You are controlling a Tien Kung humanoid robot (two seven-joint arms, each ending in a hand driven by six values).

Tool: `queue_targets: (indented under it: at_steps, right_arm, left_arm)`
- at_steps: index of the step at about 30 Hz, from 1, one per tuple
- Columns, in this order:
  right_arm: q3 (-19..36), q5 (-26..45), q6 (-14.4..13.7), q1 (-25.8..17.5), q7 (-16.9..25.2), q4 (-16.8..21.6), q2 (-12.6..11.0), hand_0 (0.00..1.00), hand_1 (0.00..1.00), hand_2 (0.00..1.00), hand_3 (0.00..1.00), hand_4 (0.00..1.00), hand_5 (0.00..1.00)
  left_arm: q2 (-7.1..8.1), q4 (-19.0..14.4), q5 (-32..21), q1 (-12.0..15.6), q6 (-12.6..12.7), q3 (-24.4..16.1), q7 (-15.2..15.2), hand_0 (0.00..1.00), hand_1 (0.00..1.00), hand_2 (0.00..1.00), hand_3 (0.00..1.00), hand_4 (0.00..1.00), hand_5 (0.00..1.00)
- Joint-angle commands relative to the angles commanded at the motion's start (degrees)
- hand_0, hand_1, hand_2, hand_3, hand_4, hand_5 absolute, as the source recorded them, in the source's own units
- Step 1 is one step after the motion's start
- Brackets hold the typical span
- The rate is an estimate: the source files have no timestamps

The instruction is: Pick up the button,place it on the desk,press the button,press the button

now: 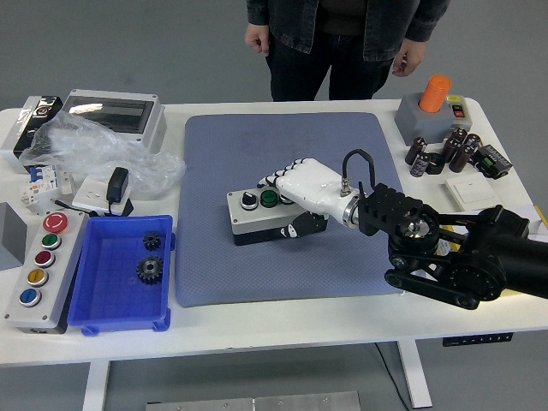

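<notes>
On the grey mat [257,265] mid-surface, the button box [257,218] sits flat, the right robot hand [300,193] curled around its right end, thumb in front, apparently steadying it for placing or pressing.

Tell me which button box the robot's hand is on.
The small grey box on the blue mat, under the right hand; the long five-button box lies untouched at left.
</notes>
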Motion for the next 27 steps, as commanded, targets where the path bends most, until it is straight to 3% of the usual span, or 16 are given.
queue_targets:
  at_steps: [10,11,27]
  right_arm:
    - [0.9,0.7,0.4,0.1,-0.1,0.5,-0.4,0.765,0.735,0.81,0.857,0.949,0.36]
    - [1.0,0.8,0.4,0.1,-0.1,0.6,-0.4,0.762,0.739,0.817,0.871,0.998,0.507]
    - [0.7,3.6,1.6,0.2,-0.9,-0.6,-0.1,0.767,0.742,0.819,0.879,0.998,0.525]
  left_arm:
    - [-0.07,0.0,-0.1,0.0,0.0,0.1,0.0,0.666,0.692,0.622,0.644,0.671,0.351]
    - [-0.1,0.0,-0.1,0.0,0.0,0.1,0.0,0.665,0.691,0.621,0.642,0.668,0.351]
    - [-0.08,-0.1,0.8,-0.1,-0.1,-0.7,-0.1,0.666,0.691,0.62,0.642,0.663,0.345]
